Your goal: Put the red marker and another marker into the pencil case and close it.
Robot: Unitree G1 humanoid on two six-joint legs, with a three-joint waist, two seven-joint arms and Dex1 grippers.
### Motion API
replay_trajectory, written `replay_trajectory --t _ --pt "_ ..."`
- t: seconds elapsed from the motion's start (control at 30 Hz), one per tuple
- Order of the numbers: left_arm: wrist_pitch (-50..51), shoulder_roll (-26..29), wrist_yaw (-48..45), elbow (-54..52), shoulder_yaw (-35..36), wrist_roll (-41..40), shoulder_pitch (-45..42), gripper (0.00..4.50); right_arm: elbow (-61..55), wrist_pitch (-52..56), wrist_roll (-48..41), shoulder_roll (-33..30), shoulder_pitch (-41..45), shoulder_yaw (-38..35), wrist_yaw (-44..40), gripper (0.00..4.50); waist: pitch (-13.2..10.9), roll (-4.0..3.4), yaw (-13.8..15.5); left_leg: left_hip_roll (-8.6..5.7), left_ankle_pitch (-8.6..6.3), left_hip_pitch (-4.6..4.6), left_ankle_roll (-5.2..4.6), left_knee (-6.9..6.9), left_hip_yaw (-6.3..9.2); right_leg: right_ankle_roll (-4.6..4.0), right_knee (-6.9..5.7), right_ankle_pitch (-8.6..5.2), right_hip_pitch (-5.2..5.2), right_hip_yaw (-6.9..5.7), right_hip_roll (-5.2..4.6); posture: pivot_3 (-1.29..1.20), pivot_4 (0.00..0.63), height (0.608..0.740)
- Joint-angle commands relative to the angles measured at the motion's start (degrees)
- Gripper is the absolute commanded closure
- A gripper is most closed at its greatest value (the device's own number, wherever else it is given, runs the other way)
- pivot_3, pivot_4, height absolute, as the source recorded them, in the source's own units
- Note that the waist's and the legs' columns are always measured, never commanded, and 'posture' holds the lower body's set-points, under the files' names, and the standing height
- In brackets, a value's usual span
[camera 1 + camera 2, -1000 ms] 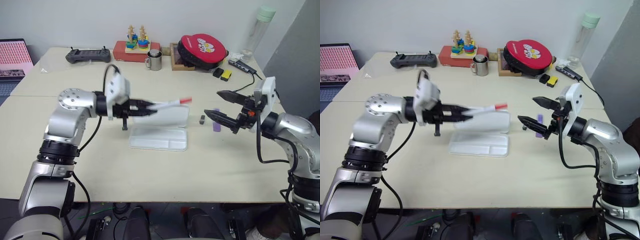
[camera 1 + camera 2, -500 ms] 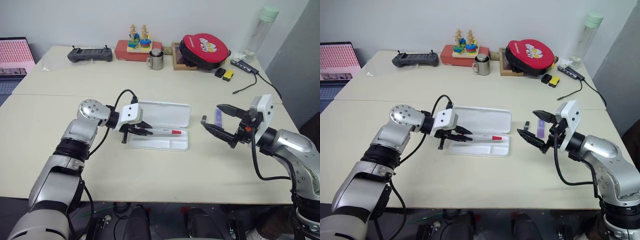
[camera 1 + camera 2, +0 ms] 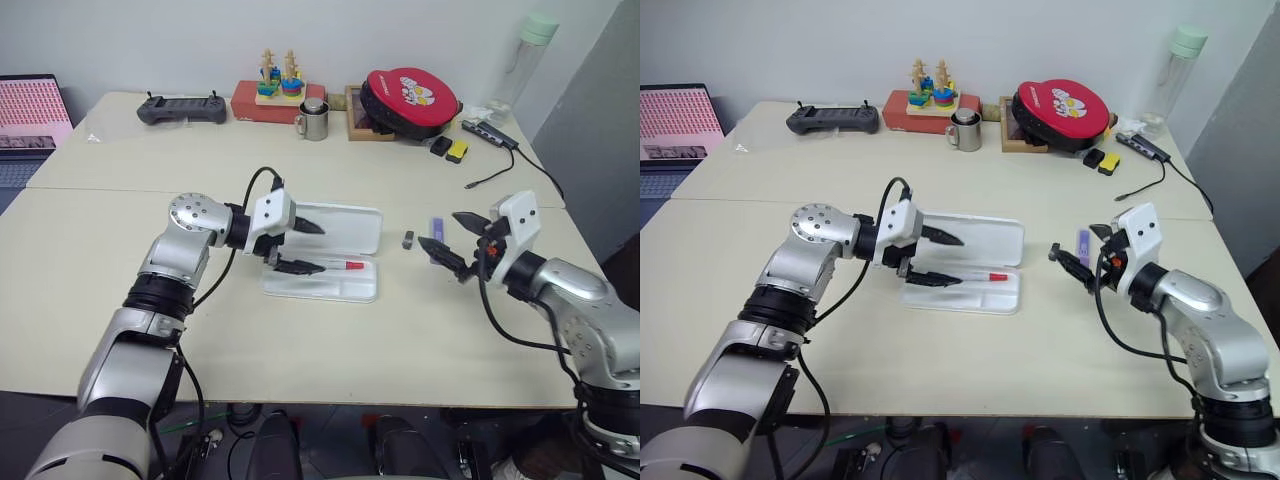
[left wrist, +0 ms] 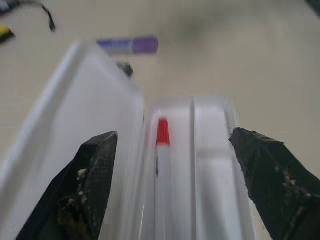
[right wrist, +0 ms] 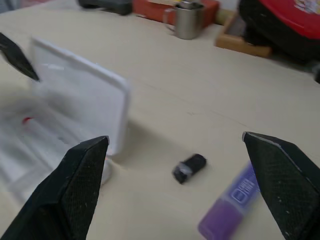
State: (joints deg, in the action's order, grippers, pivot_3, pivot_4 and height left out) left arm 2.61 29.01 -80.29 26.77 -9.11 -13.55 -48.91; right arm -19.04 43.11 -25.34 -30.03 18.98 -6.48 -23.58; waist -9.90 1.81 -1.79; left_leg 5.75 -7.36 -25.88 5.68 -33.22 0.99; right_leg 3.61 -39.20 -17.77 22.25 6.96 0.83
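1 marker remains outside: the purple marker (image 5: pixel 231 205), short and stubby, lies flat on the table (image 3: pixel 300 350) near the right gripper (image 3: pixel 448 242), whose 2 fingers stand spread wide with nothing between them. It looks light, rigid and smooth-barrelled, so it is likely to roll or skid if nudged; a pinch across the middle of the barrel, fingers straddling its width, seems the safest hold. A small dark block (image 5: pixel 189 168) sits just beside it and should be kept out of the pinch.

The red marker (image 3: pixel 335 265) already lies in the tray of the pencil case (image 3: pixel 345 290), red cap pointing away from the left gripper (image 3: pixel 308 246). That gripper hovers over the case with its 2 fingers parted, 1 over the raised lid and 1 over the tray, gripping nothing.

The case is thin white plastic, probably light and slippery on the table; its hinged lid stands open and would likely need pressing near the free edge to close without sliding.
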Motion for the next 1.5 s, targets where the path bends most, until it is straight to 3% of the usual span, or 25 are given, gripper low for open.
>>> replay_trajectory --t 0.03,0.23,0.53,0.8,1.0,1.07,1.3,1.43,1.5 --pt "6.4 -3.2 4.5 -5.8 3.3 -5.0 0.3 0.01 5.2 3.7 6.0 4.9 4.0 1.2 11.1 0.00 0.0 0.00 -0.1 0.00 0.00 0.00 0.00 0.00 0.00 0.00 0.00 0.00 0.00 0.01 0.00 0.00 0.150 0.740" --pt "10.0 -7.1 9.2 -10.4 3.5 -6.2 2.0 0.01 12.5 1.8 13.0 13.6 6.6 4.3 20.0 0.00 0.0 -0.02 -0.3 -0.03 -0.01 0.02 -0.01 -0.16 0.05 -0.04 -0.41 -0.02 0.07 0.01 0.03 0.00 0.150 0.740" --pt "8.9 -9.3 13.4 -11.0 3.9 -5.7 1.8 0.01 19.0 1.7 17.7 17.4 6.4 4.7 24.8 0.00 0.0 -0.02 -0.3 -0.04 -0.01 0.02 -0.01 -0.60 0.11 0.16 -0.71 -0.13 0.03 0.02 0.04 0.00 0.150 0.740" --pt "6.2 -10.5 14.9 -8.8 3.2 -4.7 0.0 0.00 18.8 0.8 17.1 19.5 7.1 -0.1 27.3 1.60 0.0 -0.03 -0.1 -0.07 0.04 0.02 -0.08 -0.73 0.12 0.36 -0.71 -0.06 -0.02 0.06 0.03 0.00 0.150 0.740" --pt "6.5 -9.8 13.5 -7.1 3.6 -5.0 -1.6 0.00 17.0 0.7 16.8 20.5 7.0 -2.4 28.3 3.17 0.0 -0.02 -0.2 -0.07 0.04 0.00 -0.08 -0.67 0.13 0.24 -0.71 -0.12 0.02 0.05 0.04 0.00 0.150 0.740" --pt "6.9 -9.3 13.0 -6.3 4.1 -5.3 -2.5 0.00 16.0 -0.9 16.0 21.1 7.3 -4.1 28.6 3.41 0.0 -0.03 -0.2 -0.07 0.04 -0.02 -0.08 -0.66 0.12 0.25 -0.71 -0.13 0.03 0.05 0.04 0.00 0.150 0.740" --pt "10.1 -6.9 11.7 -7.7 6.7 -7.8 -2.3 0.00 10.7 -7.5 15.0 19.6 8.7 -3.7 23.3 3.41 -0.1 -0.10 -0.8 -0.07 0.03 -0.03 -0.08 -0.62 0.12 0.29 -0.70 -0.16 0.05 0.05 0.04 0.00 0.150 0.740" --pt "11.4 0.4 8.1 -8.9 7.8 -7.5 -0.3 0.00 1.5 -14.2 9.4 15.8 11.4 1.1 8.4 3.41 -0.2 -0.32 -1.9 -0.08 0.03 -0.03 -0.08 -0.59 0.11 0.32 -0.70 -0.17 0.08 0.08 0.04 0.00 0.150 0.740" --pt "12.3 5.3 8.8 -9.4 9.6 -6.9 1.1 0.00 -1.7 -12.5 5.0 13.1 12.2 4.0 0.1 3.41 -0.2 -0.35 -2.5 -0.06 0.03 -0.01 -0.08 -0.49 0.12 0.32 -0.70 -0.20 0.11 0.09 0.06 0.00 0.150 0.740"
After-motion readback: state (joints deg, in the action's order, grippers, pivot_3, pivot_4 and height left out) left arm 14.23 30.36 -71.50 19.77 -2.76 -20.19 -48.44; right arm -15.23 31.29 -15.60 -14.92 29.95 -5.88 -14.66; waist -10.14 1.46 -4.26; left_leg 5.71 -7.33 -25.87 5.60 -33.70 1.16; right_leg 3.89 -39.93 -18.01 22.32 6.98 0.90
